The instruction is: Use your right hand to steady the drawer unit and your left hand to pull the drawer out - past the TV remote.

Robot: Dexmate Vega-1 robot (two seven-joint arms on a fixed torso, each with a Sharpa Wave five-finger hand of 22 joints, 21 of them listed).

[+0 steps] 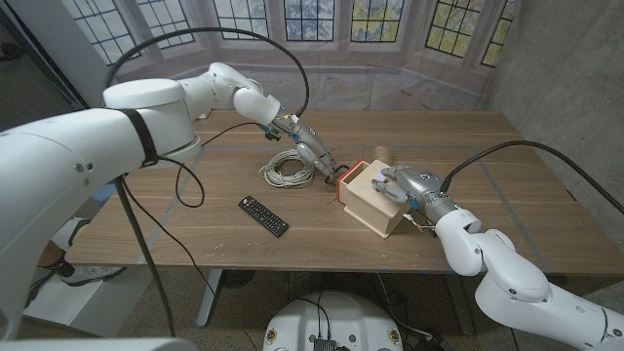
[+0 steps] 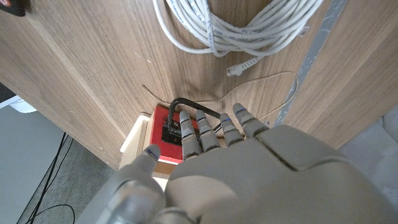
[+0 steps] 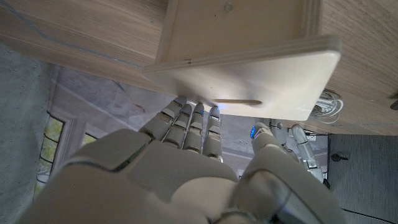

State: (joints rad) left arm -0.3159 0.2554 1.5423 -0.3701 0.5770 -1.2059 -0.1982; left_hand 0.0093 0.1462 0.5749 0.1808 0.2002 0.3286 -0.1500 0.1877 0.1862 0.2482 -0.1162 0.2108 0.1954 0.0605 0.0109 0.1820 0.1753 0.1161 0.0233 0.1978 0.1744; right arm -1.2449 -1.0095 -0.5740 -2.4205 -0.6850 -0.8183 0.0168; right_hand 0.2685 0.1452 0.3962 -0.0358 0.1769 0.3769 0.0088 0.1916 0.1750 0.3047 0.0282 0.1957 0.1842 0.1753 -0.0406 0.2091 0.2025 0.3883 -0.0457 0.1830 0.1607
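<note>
Head view: the pale wooden drawer unit [image 1: 373,198] stood on the wooden table [image 1: 507,195] right of centre, set at an angle, with its red drawer [image 1: 343,182] at the end facing the robot's left. The right hand [image 1: 398,184] rested on top of the unit, fingers laid over its upper face. The left hand [image 1: 314,153] reached down to the red drawer front, its fingertips at the drawer's edge. A coil of white cable [image 1: 287,168] lay on the table just beside the left hand, and the black TV remote [image 1: 263,215] lay nearer the table's front edge, apart from the unit and to its left.

Left wrist view: the fingers [image 2: 198,134] of the left hand curled onto a dark handle [image 2: 181,111] on the red drawer [image 2: 163,127]; whether they fully gripped it could not be told. The white cable [image 2: 236,28] lay beyond the fingertips.

Right wrist view: the right hand [image 3: 186,155] pressed its fingers [image 3: 193,121] against the flat top panel of the drawer unit [image 3: 249,62], holding nothing within them.
</note>
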